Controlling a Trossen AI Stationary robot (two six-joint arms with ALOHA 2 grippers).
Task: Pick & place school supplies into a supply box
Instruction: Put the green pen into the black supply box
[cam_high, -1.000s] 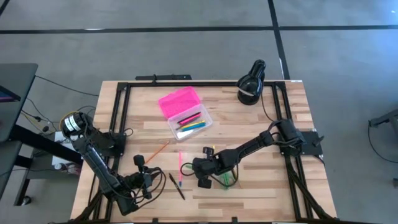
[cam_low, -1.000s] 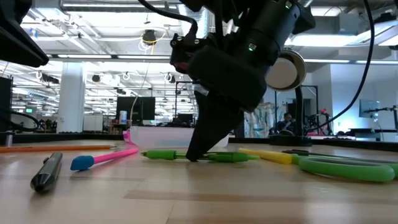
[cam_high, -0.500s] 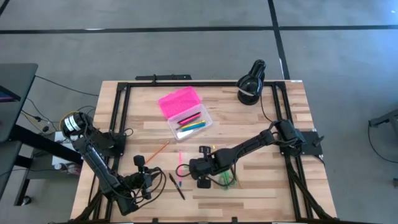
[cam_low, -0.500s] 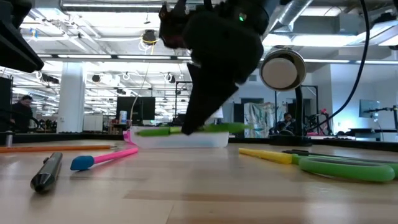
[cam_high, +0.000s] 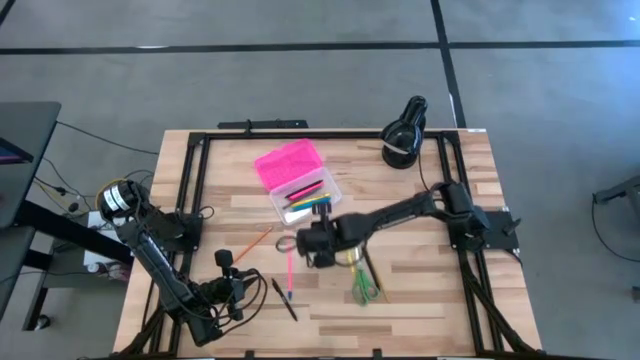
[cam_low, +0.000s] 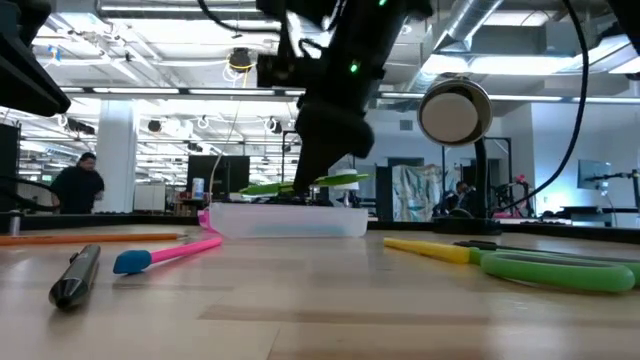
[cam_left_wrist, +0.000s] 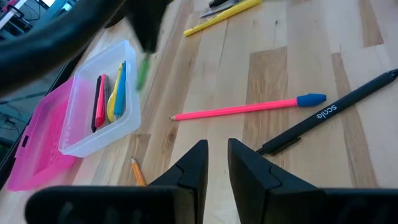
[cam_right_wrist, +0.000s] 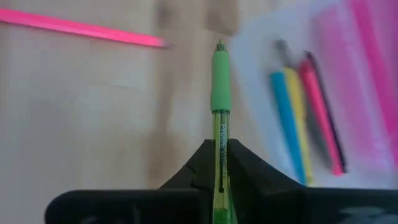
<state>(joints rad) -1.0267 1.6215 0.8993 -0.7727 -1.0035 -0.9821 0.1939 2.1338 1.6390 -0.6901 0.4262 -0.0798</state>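
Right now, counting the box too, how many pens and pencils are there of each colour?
Pink pens: 2
Black pens: 3
Yellow pens: 2
Blue pen: 1
Green pen, in the right hand: 1
Orange pencil: 1
Grey pen: 1
Total: 11

A pale wooden counter (cam_high: 250, 200) of long glued planks is sitting on a grey concrete floor (cam_high: 300, 90), which dark seam lines are crossing. A black frame (cam_high: 190, 170) is running along the counter's edges. At the left edge of the high view, a dark desk (cam_high: 25, 130) is standing beside trailing cables. Seen level across the counter, a large open hall is stretching back, with rows of bright ceiling lights (cam_low: 160, 100) glowing, a white pillar (cam_low: 117, 150) rising, and exposed ducts (cam_low: 520, 40) running overhead. A person (cam_low: 78, 185) in dark clothing is standing far back at the left.
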